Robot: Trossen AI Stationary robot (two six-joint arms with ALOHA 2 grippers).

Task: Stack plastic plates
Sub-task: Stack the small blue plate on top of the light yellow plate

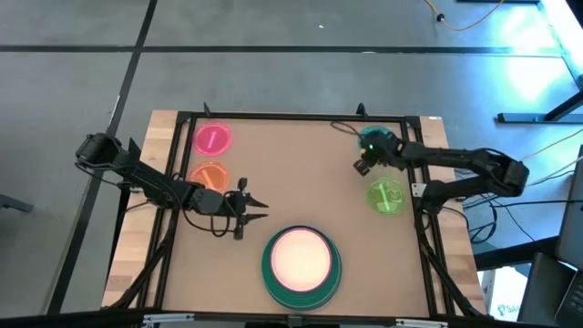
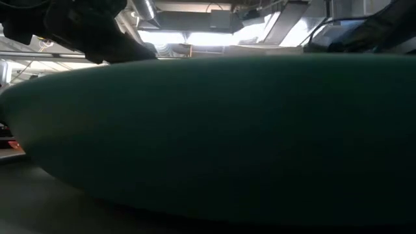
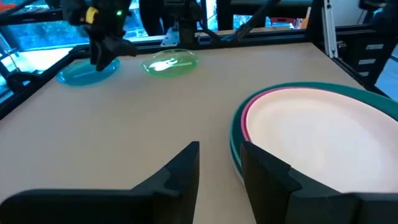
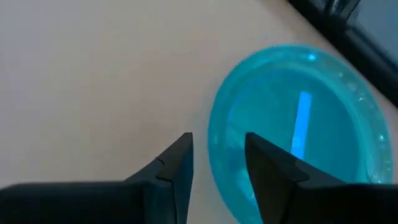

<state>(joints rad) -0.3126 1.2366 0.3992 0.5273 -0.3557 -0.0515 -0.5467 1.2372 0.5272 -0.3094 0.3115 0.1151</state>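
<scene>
The blue plate [image 4: 292,130] is glossy see-through plastic, as are the green plate [image 1: 386,197], the small pink plate [image 1: 212,138] and the orange plate [image 1: 209,175]. The big pink plate [image 3: 317,134] looks smooth and opaque. The table [image 1: 301,173] is matt brown board edged in pale wood, framed with black metal.

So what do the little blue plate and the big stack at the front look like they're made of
The blue plate looks like thin translucent plastic with a glossy finish: the table shows through it and a bright streak of light reflects off its face. The stack's top pink plate and the teal plate under it look like opaque plastic, smoother and more matte, though glare on the pink one leaves its finish uncertain.
</scene>
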